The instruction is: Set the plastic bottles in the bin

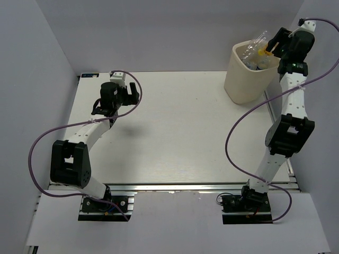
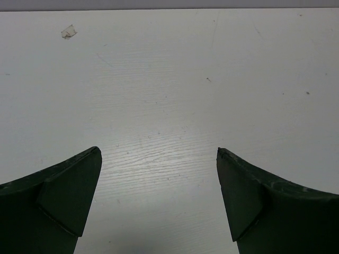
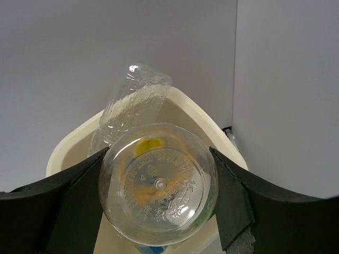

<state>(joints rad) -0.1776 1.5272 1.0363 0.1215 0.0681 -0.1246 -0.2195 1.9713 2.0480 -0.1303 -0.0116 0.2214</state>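
The cream bin (image 1: pixel 244 84) stands at the table's far right corner; its rim also shows in the right wrist view (image 3: pixel 197 107). My right gripper (image 1: pixel 271 45) is above the bin's mouth, shut on a clear plastic bottle (image 3: pixel 159 182) whose round base faces the camera between the fingers (image 3: pixel 233 196). A second clear bottle (image 3: pixel 132 103) leans inside the bin and sticks above the rim (image 1: pixel 259 38). More bottles lie inside, partly hidden. My left gripper (image 1: pixel 131 95) is open and empty over the far left of the table, with only bare tabletop between its fingers (image 2: pixel 159 153).
Grey walls enclose the table at the back and both sides; the right wall is close to the bin and my right arm (image 1: pixel 290 106). A small scrap (image 2: pixel 68 32) lies on the table ahead of my left gripper.
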